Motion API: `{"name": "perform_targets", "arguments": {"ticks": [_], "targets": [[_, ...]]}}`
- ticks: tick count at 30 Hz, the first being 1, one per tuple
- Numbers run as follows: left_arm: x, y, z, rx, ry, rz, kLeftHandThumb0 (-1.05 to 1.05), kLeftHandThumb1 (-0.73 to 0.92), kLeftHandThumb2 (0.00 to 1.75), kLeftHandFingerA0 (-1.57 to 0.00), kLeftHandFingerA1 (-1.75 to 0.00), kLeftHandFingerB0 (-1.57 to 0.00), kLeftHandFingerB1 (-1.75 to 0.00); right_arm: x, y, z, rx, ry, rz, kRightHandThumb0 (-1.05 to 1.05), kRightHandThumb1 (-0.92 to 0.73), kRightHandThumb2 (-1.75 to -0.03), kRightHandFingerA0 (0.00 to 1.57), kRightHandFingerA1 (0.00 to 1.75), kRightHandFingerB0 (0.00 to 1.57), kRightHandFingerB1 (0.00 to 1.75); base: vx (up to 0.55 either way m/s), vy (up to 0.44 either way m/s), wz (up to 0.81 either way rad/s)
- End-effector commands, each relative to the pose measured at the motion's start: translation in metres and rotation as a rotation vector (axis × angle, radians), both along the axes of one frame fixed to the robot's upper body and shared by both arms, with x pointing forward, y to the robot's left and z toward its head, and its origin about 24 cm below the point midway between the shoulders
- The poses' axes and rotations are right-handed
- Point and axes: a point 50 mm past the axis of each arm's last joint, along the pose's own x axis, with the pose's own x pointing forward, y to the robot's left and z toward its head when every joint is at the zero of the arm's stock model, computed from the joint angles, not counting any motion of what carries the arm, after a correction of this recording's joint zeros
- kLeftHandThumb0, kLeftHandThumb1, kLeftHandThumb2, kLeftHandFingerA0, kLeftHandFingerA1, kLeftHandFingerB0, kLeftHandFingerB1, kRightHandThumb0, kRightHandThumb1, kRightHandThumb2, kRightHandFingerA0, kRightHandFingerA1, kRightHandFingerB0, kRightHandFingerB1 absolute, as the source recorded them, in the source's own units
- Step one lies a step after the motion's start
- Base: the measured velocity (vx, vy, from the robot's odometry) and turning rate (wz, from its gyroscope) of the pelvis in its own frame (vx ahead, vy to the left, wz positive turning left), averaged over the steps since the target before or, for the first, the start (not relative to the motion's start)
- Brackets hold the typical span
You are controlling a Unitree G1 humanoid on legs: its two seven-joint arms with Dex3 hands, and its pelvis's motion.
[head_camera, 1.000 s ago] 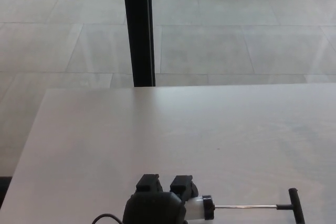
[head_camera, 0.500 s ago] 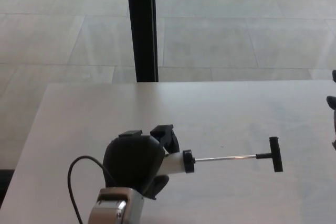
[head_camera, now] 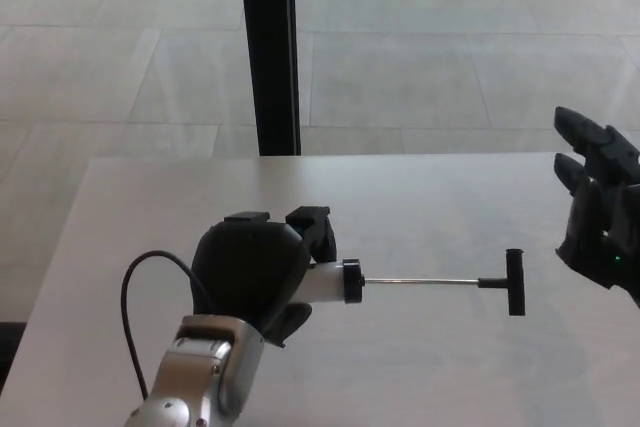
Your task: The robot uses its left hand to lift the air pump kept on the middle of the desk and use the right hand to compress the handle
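1. Pump [head_camera: 345, 282] first: I see it held above the desk [head_camera: 450, 207], lying roughly level, with its pale barrel mostly buried in the left hand [head_camera: 255, 272] and its black end cap showing just past the fingers.
2. Left hand: I read it as closed around the barrel, its two thick fingers [head_camera: 310, 222] curled over the top; a black cable [head_camera: 130, 292] loops off its wrist on the left.
3. Rod and handle: a thin metal rod [head_camera: 420, 281] runs out to the right from the cap, fully drawn out, and ends at a black T-shaped handle [head_camera: 514, 282] standing upright across it.
4. Right hand [head_camera: 598, 207]: I see it at the right edge, fingers spread and holding nothing, near the handle but apart from it and a little higher.
5. Background: a pale tiled floor [head_camera: 420, 47] lies beyond the desk, with a black post [head_camera: 268, 47] rising behind the far edge.
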Motion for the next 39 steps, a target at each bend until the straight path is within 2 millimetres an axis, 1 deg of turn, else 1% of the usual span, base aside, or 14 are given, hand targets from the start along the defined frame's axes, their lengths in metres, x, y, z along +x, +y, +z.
{"name": "perform_targets", "arguments": {"ticks": [1, 15, 16, 18, 22, 23, 26, 27, 28, 29, 31, 34, 35, 39], "targets": [[-0.003, -0.001, -0.001, -0.001, 0.008, -0.030, -0.06, 0.60, 0.99, -0.92, -1.75, -0.77, -1.38, 0.002, 0.004, -0.003, 0.016, 0.046, -0.009, -1.04, -0.92, -1.31, 0.00, 0.07, 0.10, 0.07, 0.00, 0.000, 0.00], [-0.004, -0.015, 0.006, -0.240, 0.009, 0.034, -0.04, 0.56, 1.11, -0.90, -1.75, -0.78, -1.50, 0.003, 0.013, -0.019, 0.138, 0.049, -0.032, -0.95, -0.92, -1.32, 0.00, 0.12, 0.02, 0.08, 0.00, 0.000, 0.00], [-0.003, -0.015, 0.008, -0.240, -0.001, 0.033, -0.05, 0.51, 1.15, -1.22, -1.42, -0.97, -1.22, 0.003, 0.012, -0.019, 0.138, 0.047, -0.047, -0.96, -0.92, -1.32, 0.00, 0.10, 0.06, 0.09, 0.00, 0.000, 0.00], [-0.002, -0.016, 0.011, -0.262, -0.008, 0.037, -0.03, 0.56, 1.12, -0.93, -1.75, -0.77, -1.53, 0.002, 0.009, -0.020, 0.138, 0.052, -0.059, -0.97, -0.92, -1.32, 0.00, 0.09, 0.06, 0.08, 0.00, 0.000, 0.00], [-0.001, -0.015, 0.015, -0.273, -0.021, 0.033, -0.05, 0.59, 1.08, -0.94, -1.75, -0.74, -1.57, 0.000, 0.002, -0.021, 0.127, 0.051, -0.060, -0.97, -0.92, -1.31, 0.00, 0.09, 0.06, 0.09, 0.00, 0.000, 0.00], [0.000, -0.013, 0.017, -0.268, -0.028, 0.032, -0.07, 0.53, 1.13, -1.22, -1.40, -0.97, -1.21, 0.000, -0.002, -0.020, 0.118, 0.044, -0.072, -0.98, -0.92, -1.30, 0.00, 0.08, 0.12, 0.12, 0.00, 0.000, 0.00], [0.002, -0.009, 0.020, -0.259, -0.047, 0.034, -0.01, 0.49, 1.17, -1.25, -1.45, -1.02, -1.27, 0.001, -0.009, -0.018, 0.080, 0.030, -0.083, -0.97, -0.90, -1.30, 0.00, 0.08, 0.13, 0.15, 0.00, 0.000, 0.00], [0.001, -0.005, 0.020, -0.227, -0.055, 0.045, -0.08, 0.50, 1.14, -1.18, -1.35, -0.96, -1.17, 0.002, -0.013, -0.015, 0.074, 0.019, -0.077, -0.92, -0.92, -0.87, 0.00, 0.12, 0.05, 0.24, 0.00, 0.000, 0.00], [0.001, -0.004, 0.020, -0.221, -0.054, 0.046, -0.08, 0.50, 1.16, -1.18, -1.37, -0.98, -1.20, 0.003, -0.014, -0.014, 0.078, 0.018, -0.078, -0.94, -0.92, -0.86, 0.00, 0.12, 0.07, 0.24, 0.00, 0.000, 0.00], [0.000, -0.003, 0.018, -0.215, -0.050, 0.045, -0.06, 0.51, 1.17, -0.90, -1.75, -0.79, -1.51, 0.003, -0.015, -0.012, 0.087, 0.017, -0.080, -0.99, -0.88, -1.28, 0.00, 0.07, 0.13, 0.20, 0.00, 0.000, 0.00], [-0.001, -0.002, 0.013, -0.234, -0.019, 0.049, -0.13, 0.50, 1.16, -1.23, -1.43, -0.99, -1.25, 0.007, -0.017, -0.005, 0.088, 0.005, -0.091, -0.97, -0.86, -1.27, 0.00, 0.08, 0.09, 0.24, 0.00, 0.000, 0.00], [-0.002, -0.003, 0.012, -0.240, -0.022, 0.048, -0.10, 0.54, 1.13, -0.96, -1.75, -0.79, -1.54, 0.009, -0.018, -0.002, 0.091, -0.001, -0.095, -0.95, -0.85, -1.28, 0.00, 0.09, 0.13, 0.25, 0.00, 0.000, 0.00], [-0.002, -0.003, 0.010, -0.215, -0.014, 0.047, -0.09, 0.55, 1.12, -0.93, -1.75, -0.77, -1.57, 0.010, -0.018, 0.001, 0.086, -0.017, -0.095, -0.94, -0.92, -0.87, 0.00, 0.18, 0.10, 0.26, 0.00, 0.000, 0.00], [-0.005, -0.004, 0.006, -0.196, -0.009, 0.035, -0.06, 0.55, 1.11, -0.93, -1.75, -0.78, -1.50, 0.014, -0.022, 0.011, 0.105, -0.051, -0.079, -0.94, -0.92, -0.85, 0.00, 0.00, 0.07, 0.23, 0.00, 0.000, 0.00]]}}
